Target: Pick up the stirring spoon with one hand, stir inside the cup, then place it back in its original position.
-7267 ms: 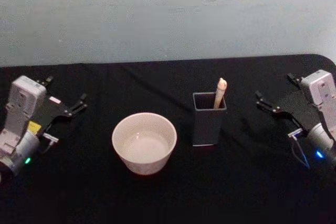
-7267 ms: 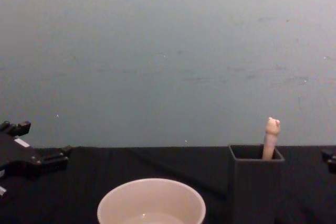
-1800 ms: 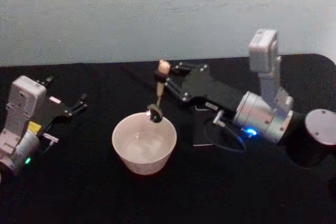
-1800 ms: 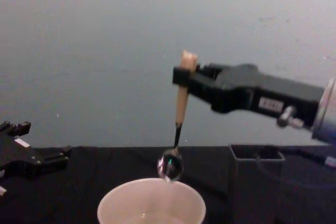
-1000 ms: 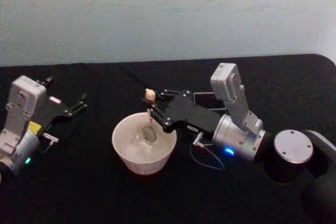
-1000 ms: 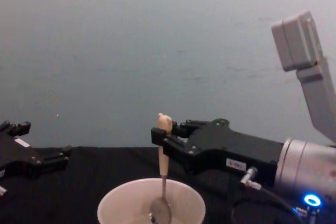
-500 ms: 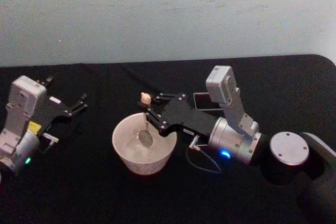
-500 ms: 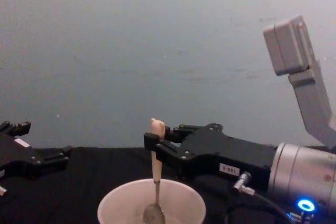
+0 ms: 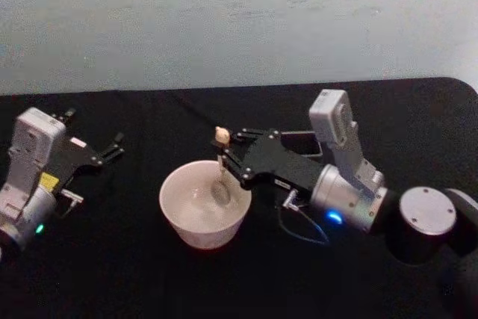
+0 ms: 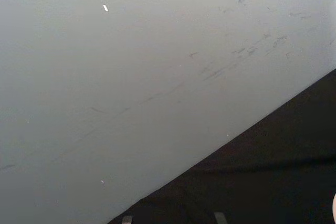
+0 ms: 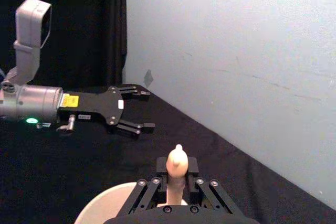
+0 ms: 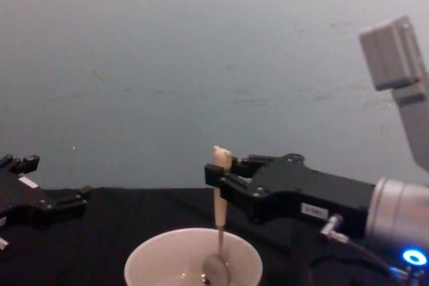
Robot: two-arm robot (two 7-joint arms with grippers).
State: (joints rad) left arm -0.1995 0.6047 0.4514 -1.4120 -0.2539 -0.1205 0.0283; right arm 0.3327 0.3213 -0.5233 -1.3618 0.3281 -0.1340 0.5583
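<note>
The stirring spoon (image 12: 219, 209) hangs upright, its shiny metal bowl down inside the wide cream-white cup (image 12: 161, 252). The right gripper (image 12: 218, 177) is clenched on the pale beige handle, just under the tiny bear-like head. The spoon looks light and stiff, with a thin neck. The smooth handle may swivel in the grip, so a firm hold high on it seems best. The left gripper (image 9: 112, 147) rests on the black table (image 9: 149, 282) at the left, fingers spread and empty.

The right gripper (image 9: 226, 153) clamps the stirring spoon (image 9: 220, 173) upright, bowl down inside the cup (image 9: 196, 231); the left gripper (image 9: 113, 147) lies well left of the cup, fingers spread.
</note>
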